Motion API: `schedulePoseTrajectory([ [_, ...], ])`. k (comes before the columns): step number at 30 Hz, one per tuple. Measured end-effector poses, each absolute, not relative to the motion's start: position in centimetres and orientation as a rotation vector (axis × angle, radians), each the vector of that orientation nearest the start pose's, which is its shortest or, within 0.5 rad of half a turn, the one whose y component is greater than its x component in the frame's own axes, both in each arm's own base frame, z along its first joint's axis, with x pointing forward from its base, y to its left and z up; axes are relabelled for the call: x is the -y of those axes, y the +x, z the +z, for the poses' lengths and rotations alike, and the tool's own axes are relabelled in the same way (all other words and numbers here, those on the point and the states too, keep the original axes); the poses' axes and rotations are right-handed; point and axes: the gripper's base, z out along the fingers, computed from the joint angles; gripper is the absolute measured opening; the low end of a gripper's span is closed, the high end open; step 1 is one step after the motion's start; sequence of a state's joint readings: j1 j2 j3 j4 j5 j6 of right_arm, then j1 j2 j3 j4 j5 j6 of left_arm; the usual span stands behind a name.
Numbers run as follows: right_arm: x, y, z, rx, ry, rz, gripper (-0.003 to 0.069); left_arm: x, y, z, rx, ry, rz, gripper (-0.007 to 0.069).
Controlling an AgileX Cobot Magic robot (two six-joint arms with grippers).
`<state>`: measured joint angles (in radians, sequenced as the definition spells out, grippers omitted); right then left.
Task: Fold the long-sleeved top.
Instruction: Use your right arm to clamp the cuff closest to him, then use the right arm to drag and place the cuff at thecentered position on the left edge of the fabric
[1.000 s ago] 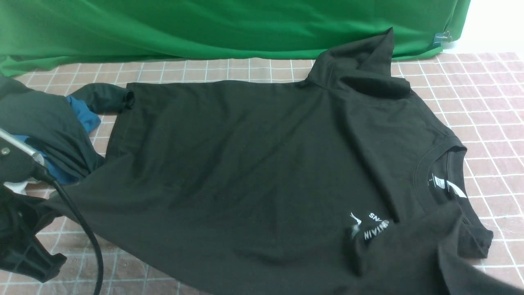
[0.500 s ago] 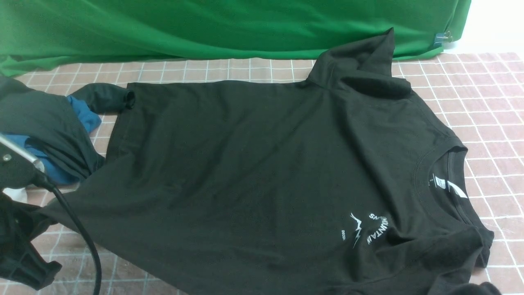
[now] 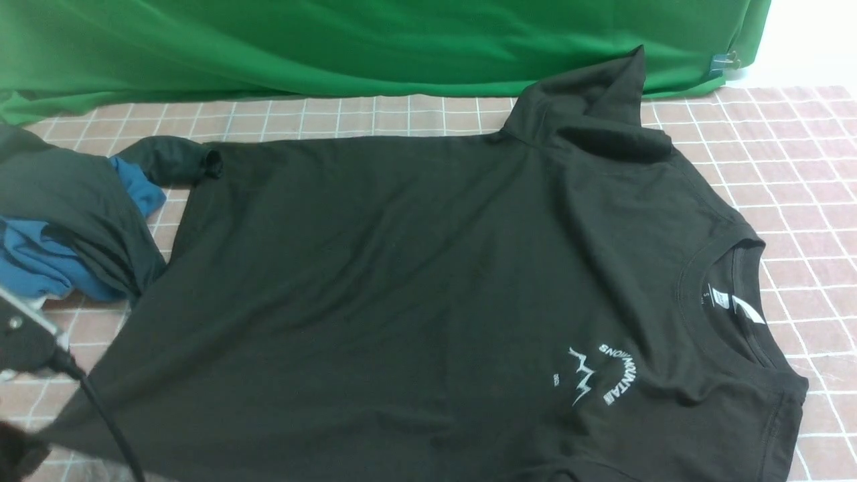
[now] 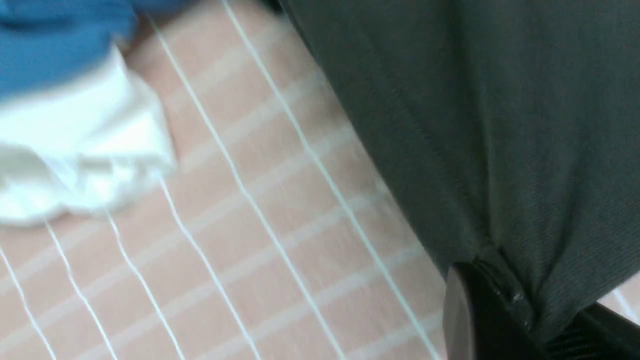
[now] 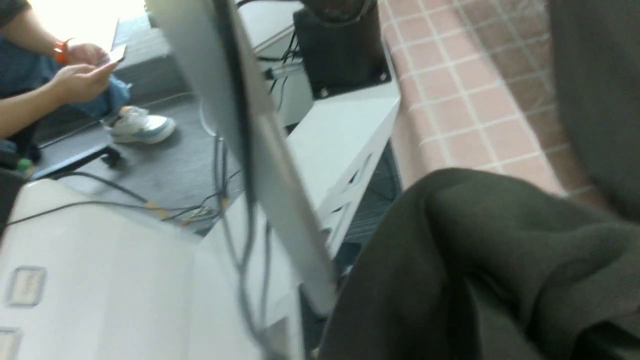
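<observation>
**Front view – black top spread flat, left gripper pinching its hem corner**

Front view: the long-sleeved top (image 3: 415, 268) lies face up on the pink checked tablecloth (image 3: 790, 167). It fans out from the left gripper, forward and across to the right. The round collar (image 3: 720, 268) is at the far end from that gripper.

- Chest print (image 3: 616, 371): white, arched, turned sideways from this side. It reads "SNOW MOUNTAIN", with a zigzag peak logo beside it. A smaller word next to the logo is too small to read.
- Neck tag (image 3: 718, 299), inside the collar: print too small to read.
- One sleeve (image 3: 602, 107) is bunched up against the green backdrop (image 3: 335, 47).

Left wrist view: the left gripper (image 4: 532, 312) is closed down on a fold of the top's edge. The cloth is drawn taut away from the black fingers (image 4: 480, 310).

Ahead of the left gripper sits a charcoal garment (image 3: 73, 194) heaped on blue cloth (image 3: 40, 268). White cloth (image 4: 75, 160) touches the blue.

Right wrist view: folds of the top hang over the table edge, close to the lens. The right gripper's fingers show in no view, so I cannot tell its opening.
</observation>
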<state>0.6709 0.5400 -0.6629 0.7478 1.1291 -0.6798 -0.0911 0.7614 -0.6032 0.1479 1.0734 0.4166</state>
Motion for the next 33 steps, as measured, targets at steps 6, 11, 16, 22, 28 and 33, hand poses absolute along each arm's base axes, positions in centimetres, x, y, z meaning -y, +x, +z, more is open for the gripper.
schedulePoseTrajectory([
  [6, -11.0, 6.5, 30.8, -2.029, -1.330, 0.802, 0.0072, -0.5, 10.8, 26.7, -2.676, 0.761, 0.330, 0.0050],
  [11, -14.0, 12.1, 30.2, -2.113, -1.283, 0.647, 0.0072, -0.9, 11.5, 27.1, -2.589, 0.771, 0.427, 0.0050],
  [16, -16.2, 18.3, 30.4, -2.175, -1.249, 0.490, 0.0072, -0.8, 12.0, 27.3, -2.530, 0.764, 0.430, 0.0050],
  [22, -18.6, 26.2, 27.8, -2.305, -1.162, 0.426, 0.0072, -0.5, 12.0, 27.3, -2.525, 0.750, 0.392, 0.0050],
  [28, -19.6, 31.1, 26.1, -2.346, -1.109, 0.373, 0.0106, -0.3, 12.0, 27.2, -2.530, 0.736, 0.350, 0.0050],
  [33, -19.4, 34.3, 26.2, -2.346, -1.059, 0.174, 0.0456, -0.2, 12.0, 27.2, -2.534, 0.727, 0.326, 0.0050],
])
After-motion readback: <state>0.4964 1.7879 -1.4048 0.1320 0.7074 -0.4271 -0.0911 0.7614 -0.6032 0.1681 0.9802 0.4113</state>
